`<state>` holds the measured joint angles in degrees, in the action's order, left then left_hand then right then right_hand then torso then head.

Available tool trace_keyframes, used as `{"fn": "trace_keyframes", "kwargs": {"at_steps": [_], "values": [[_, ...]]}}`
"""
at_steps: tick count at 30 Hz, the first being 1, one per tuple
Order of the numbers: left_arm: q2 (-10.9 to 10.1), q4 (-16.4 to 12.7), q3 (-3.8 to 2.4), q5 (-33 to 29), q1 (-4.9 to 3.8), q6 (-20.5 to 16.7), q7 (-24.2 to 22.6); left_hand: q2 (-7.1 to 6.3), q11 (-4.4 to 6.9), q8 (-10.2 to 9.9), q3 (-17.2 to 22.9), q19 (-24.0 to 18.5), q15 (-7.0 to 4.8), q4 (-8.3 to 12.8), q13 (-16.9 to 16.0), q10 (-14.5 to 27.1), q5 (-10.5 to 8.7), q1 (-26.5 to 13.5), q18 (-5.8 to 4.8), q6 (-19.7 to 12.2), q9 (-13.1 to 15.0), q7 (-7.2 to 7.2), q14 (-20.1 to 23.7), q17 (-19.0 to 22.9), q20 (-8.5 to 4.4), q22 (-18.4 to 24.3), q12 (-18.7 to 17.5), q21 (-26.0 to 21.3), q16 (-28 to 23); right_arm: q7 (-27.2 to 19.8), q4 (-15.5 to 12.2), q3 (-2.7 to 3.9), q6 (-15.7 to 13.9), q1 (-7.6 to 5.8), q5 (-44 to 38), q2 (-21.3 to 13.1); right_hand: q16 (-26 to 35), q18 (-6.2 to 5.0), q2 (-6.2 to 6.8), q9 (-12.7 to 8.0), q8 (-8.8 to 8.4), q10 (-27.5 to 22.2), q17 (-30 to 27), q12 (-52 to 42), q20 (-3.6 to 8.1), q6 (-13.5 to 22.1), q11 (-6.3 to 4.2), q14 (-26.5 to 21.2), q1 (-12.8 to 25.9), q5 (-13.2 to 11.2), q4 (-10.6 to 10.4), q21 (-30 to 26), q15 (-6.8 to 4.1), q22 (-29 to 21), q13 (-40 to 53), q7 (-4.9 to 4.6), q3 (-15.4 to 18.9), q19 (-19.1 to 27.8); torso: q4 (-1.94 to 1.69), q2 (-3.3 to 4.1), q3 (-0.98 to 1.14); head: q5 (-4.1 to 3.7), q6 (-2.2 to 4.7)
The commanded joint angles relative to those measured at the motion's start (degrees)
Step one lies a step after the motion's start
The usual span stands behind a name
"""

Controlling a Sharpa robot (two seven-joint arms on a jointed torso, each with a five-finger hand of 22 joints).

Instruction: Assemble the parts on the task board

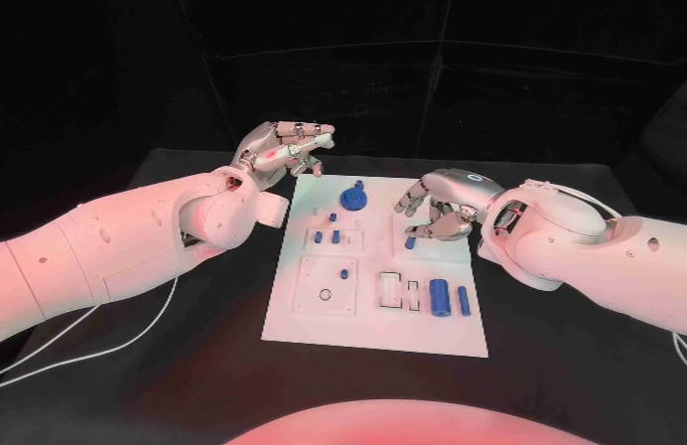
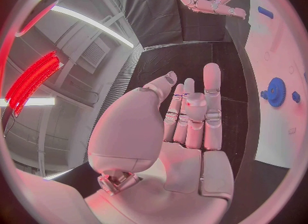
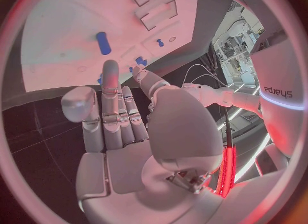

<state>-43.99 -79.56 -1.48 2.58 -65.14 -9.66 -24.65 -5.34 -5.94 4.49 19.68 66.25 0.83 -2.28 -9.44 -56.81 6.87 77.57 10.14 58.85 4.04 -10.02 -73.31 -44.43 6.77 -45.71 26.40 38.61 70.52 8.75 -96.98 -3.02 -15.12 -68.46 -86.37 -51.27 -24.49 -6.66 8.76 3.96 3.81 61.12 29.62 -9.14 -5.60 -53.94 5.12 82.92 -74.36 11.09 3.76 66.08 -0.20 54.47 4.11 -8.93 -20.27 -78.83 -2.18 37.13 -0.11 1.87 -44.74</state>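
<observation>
While the right robot hand hides part of the task board, both it and the left robot hand hang released.

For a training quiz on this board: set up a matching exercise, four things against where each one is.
Things:
1. blue gear
2. two large blue cylinders
3. left hand
4. right hand

Places:
A. above the board's right half, fingers pointing down
B. near the board's far edge
C. off the board, beyond its far left corner
D. near the board's front right corner

Pairs: 1-B, 2-D, 3-C, 4-A
</observation>
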Motion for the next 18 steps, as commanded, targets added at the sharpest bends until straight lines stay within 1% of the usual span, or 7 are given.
{"fn": "trace_keyframes", "kwargs": {"at_steps": [1, 4, 6, 9, 13, 16, 18], "values": [[0.14, 0.03, -0.02, -0.19, -0.09, 0.93, -0.21, 0.07, 0.13, 0.22, -0.37, 0.3, 0.36, 0.06, -0.05, 0.35, -0.19, 0.06, 0.32, -0.42, 0.0, 0.0, -0.07, -0.06, 0.23, 0.05, 0.36, -0.24, 0.12, 0.62, 0.21, 0.04, 3.01, -0.32, 2.94, -0.45, 0.28, -0.27, 0.61, 0.04, 0.09, 0.07, 0.11, -0.53, 0.05, -0.25, -0.14, 0.43, 0.16, 0.34, -0.11, 0.16, -0.09, -0.04, 0.14, 0.06, 0.87, -0.23, 0.06, 0.07, -0.01, -0.42, 0.09], [0.26, 0.12, 0.02, -0.19, -0.09, 1.08, -0.15, 0.07, 0.13, 0.23, -0.39, 0.31, 0.36, 0.05, -0.06, 0.35, -0.19, 0.06, 0.32, -0.43, 0.01, 0.0, -0.05, -0.01, 0.23, 0.06, 0.39, -0.25, 0.11, 1.46, 0.49, 0.05, 3.85, -0.56, 1.39, -0.96, 0.42, -0.12, 0.79, 0.03, 0.09, 0.41, 0.16, -1.83, 0.07, 0.02, -0.18, 0.48, 0.06, 0.46, -0.5, 0.69, -0.12, 0.68, 0.57, -0.04, 2.59, -0.49, -0.06, 0.03, 0.0, -0.69, 0.15], [0.31, 0.16, 0.07, -0.19, -0.09, 1.14, -0.13, 0.07, 0.13, 0.24, -0.41, 0.32, 0.37, 0.05, -0.07, 0.36, -0.19, 0.07, 0.32, -0.43, 0.01, 0.0, -0.03, 0.04, 0.24, 0.07, 0.42, -0.26, 0.09, 1.87, 0.66, 0.05, 4.24, -0.62, 0.33, -1.03, 0.51, -0.08, 0.86, 0.05, 0.2, 0.26, 0.19, -2.71, 0.09, 0.28, -0.21, 0.53, -0.11, 0.42, -0.83, 0.91, -0.13, 0.94, 0.92, -0.05, 3.92, -0.57, -0.08, 0.01, 0.01, -0.74, 0.17], [0.37, 0.21, 0.16, -0.19, -0.09, 1.22, -0.12, 0.07, 0.13, 0.24, -0.41, 0.32, 0.37, 0.05, -0.07, 0.36, -0.19, 0.07, 0.32, -0.43, 0.01, 0.0, -0.03, 0.04, 0.24, 0.07, 0.42, -0.26, 0.09, 2.38, 0.98, 0.05, 5.18, -0.66, -1.01, -0.79, 0.66, -0.06, 0.68, 0.07, 0.34, -0.67, 0.24, -3.77, 0.09, 0.69, -0.21, 0.6, -0.59, 0.49, -1.38, 1.03, -0.13, 1.01, 1.35, -0.07, 5.87, -0.56, -0.17, 0.0, 0.02, -0.9, 0.14], [0.42, 0.24, 0.24, -0.19, -0.09, 1.28, -0.13, 0.07, 0.13, 0.24, -0.41, 0.32, 0.37, 0.05, -0.07, 0.36, -0.19, 0.07, 0.32, -0.43, 0.01, 0.0, -0.03, 0.04, 0.24, 0.07, 0.42, -0.26, 0.09, 3.05, 1.26, 0.03, 7.03, -0.67, -2.05, 0.0, 0.83, -0.04, 0.2, 0.05, 0.36, -2.5, 0.29, -4.61, 0.06, 1.38, -0.17, 0.7, -1.23, 0.92, -2.08, 1.21, -0.07, 1.16, 1.59, -0.11, 8.06, -0.61, -0.25, 0.04, 0.02, -0.88, 0.1], [0.44, 0.28, 0.29, -0.19, -0.09, 1.32, -0.13, 0.07, 0.13, 0.24, -0.41, 0.32, 0.37, 0.05, -0.07, 0.36, -0.19, 0.07, 0.32, -0.43, 0.01, 0.0, -0.03, 0.04, 0.24, 0.07, 0.42, -0.26, 0.09, 3.41, 1.5, 0.0, 8.63, -0.64, -2.43, 0.84, 0.93, -0.02, -0.25, 0.06, 0.43, -3.63, 0.32, -4.99, 0.02, 1.58, -0.09, 0.77, -1.78, 1.08, -2.42, 1.36, -0.03, 1.27, 1.56, -0.11, 9.1, -0.72, -0.2, 0.08, 0.08, -0.82, 0.09], [0.43, 0.29, 0.3, -0.19, -0.09, 1.34, -0.13, 0.07, 0.13, 0.24, -0.41, 0.32, 0.37, 0.05, -0.07, 0.36, -0.19, 0.07, 0.32, -0.43, 0.01, 0.0, -0.03, 0.04, 0.24, 0.07, 0.42, -0.26, 0.09, 3.5, 1.71, -0.01, 9.19, -0.63, -2.55, 1.28, 0.98, -0.02, -0.44, 0.07, 0.46, -4.1, 0.34, -5.11, -0.01, 1.64, -0.06, 0.79, -2.03, 1.13, -2.53, 1.36, 0.0, 1.23, 1.51, -0.09, 9.49, -0.72, -0.12, 0.04, 0.07, -0.77, 0.07]]}}
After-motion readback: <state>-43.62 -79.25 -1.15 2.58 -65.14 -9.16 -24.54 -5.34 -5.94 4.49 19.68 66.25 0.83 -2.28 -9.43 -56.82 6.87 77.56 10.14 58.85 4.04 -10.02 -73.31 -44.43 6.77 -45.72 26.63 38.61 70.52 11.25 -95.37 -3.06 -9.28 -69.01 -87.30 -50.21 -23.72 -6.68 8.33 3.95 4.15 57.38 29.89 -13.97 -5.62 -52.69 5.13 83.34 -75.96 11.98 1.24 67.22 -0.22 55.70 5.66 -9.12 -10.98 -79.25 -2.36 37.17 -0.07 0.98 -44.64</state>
